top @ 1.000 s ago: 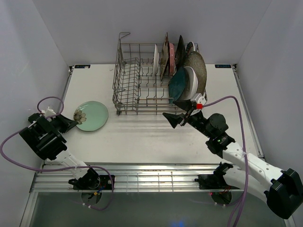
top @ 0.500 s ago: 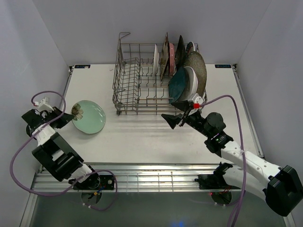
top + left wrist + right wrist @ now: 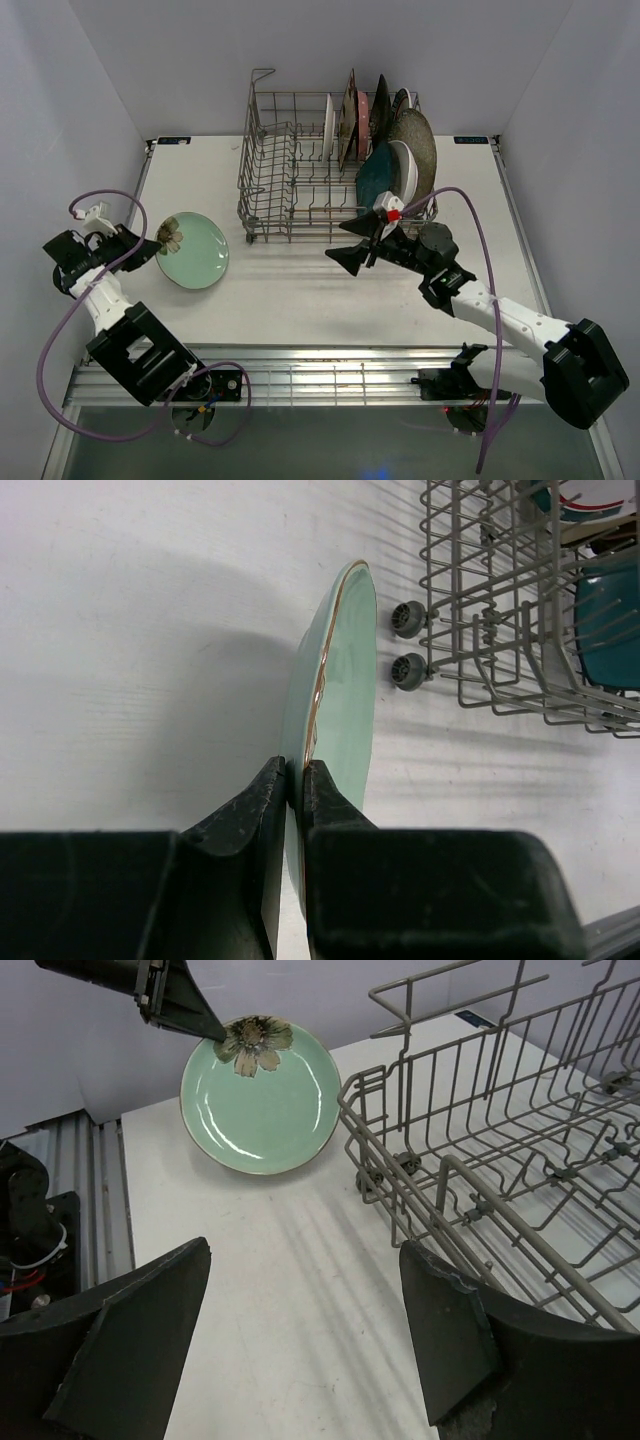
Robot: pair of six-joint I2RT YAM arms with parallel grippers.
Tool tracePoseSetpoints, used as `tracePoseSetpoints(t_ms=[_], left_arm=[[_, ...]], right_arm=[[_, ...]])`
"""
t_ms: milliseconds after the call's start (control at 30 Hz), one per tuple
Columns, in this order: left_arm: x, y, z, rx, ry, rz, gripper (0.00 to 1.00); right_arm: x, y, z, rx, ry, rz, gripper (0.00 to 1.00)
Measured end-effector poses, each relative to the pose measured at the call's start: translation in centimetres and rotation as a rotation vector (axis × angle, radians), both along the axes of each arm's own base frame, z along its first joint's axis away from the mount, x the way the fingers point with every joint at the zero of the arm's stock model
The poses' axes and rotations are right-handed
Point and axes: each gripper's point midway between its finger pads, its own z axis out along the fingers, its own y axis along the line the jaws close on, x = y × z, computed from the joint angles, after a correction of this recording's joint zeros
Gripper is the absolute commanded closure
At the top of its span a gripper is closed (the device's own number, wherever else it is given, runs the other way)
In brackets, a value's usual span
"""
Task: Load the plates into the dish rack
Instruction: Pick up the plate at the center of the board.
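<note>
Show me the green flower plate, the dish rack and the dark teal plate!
green flower plate (image 3: 262, 1100): right wrist view, middle of its face.
dish rack (image 3: 268, 165): top view, its left wire wall.
dark teal plate (image 3: 377, 180): top view, its face, standing in the rack.

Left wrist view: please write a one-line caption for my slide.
Left gripper shut on the rim of a pale green plate, wire dish rack nearby.
</note>
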Motion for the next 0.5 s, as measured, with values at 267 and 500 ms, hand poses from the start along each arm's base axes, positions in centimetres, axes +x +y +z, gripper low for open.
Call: tracePoseSetpoints(t_ms=[267, 500], left_arm=[[-0.4, -0.6, 5.3, 0.083, -0.08, -0.016, 1.0], [-0.2, -0.9, 9.7, 0.108, -0.139, -0.043, 1.0]], right_arm=[[0.1, 2.5, -0.8, -0.008, 0.056, 0.121, 0.19], [0.3, 4.0, -1.1, -0.001, 0.099, 0.193, 0.2]])
